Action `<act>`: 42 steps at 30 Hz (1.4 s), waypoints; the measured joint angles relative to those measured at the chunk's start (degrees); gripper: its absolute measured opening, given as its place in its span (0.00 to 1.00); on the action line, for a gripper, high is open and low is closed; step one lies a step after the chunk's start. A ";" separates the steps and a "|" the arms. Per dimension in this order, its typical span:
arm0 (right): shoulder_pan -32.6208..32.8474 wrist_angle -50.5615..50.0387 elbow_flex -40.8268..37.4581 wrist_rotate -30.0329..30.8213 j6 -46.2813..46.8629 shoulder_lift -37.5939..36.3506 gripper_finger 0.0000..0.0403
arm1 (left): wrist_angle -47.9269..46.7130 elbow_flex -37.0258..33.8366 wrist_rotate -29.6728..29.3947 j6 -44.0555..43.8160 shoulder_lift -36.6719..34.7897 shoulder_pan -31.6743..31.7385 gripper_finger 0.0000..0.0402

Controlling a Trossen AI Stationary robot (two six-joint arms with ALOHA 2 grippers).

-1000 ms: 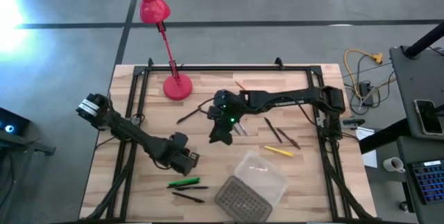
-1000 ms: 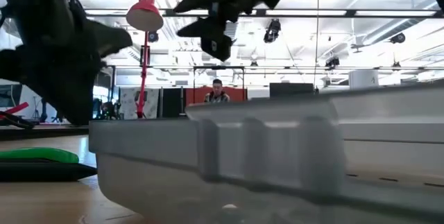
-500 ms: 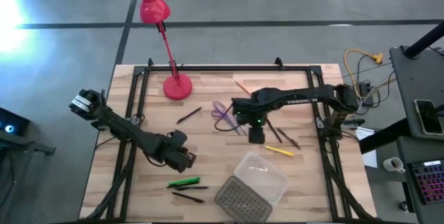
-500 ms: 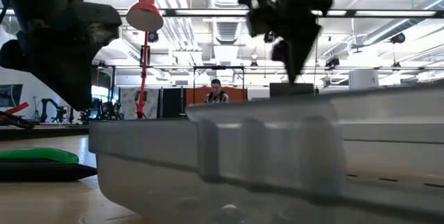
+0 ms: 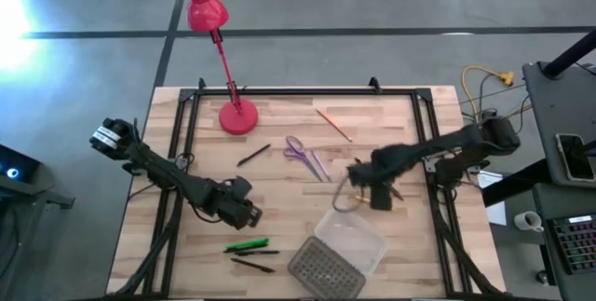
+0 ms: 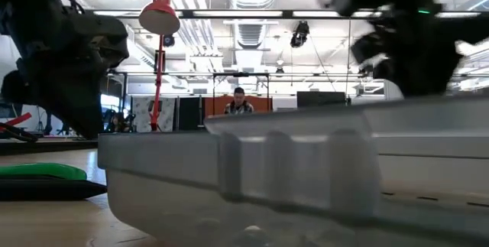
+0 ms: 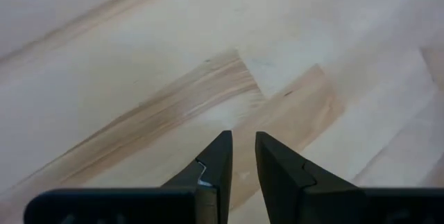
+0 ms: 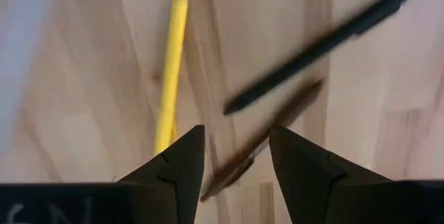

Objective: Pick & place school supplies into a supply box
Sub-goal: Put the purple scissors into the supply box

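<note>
Hovering our right tool (image 8: 232,158), fingers apart, over the yellow pencil (image 8: 168,78) and two dark pens (image 8: 326,40) beside the supply box (image 5: 349,236), we risk pinching several at once.

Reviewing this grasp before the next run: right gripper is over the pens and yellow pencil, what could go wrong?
1. The right gripper is open over a brown pen, with a black pen and the yellow pencil close by; closing could catch two or knock one away.
2. The box sits just beside the gripper; a low swing might bump it.
</note>
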 joint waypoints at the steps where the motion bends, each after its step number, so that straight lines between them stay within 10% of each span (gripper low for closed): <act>1: 1.62 0.88 -1.57 1.25 1.88 -0.72 0.38 | 0.48 -0.13 -0.02 0.91 0.00 0.01 0.12; 21: 8.71 16.36 -7.25 5.93 19.42 0.64 0.38 | 1.19 0.13 -0.08 6.54 -1.94 0.14 0.12; 30: -9.53 26.13 5.07 6.01 21.66 2.54 0.38 | 0.83 -0.09 -1.21 3.67 -5.47 1.35 0.12; 42: -16.98 20.54 37.91 -2.01 8.37 32.84 0.38 | 0.73 -0.09 -5.29 2.01 -10.72 -0.77 0.12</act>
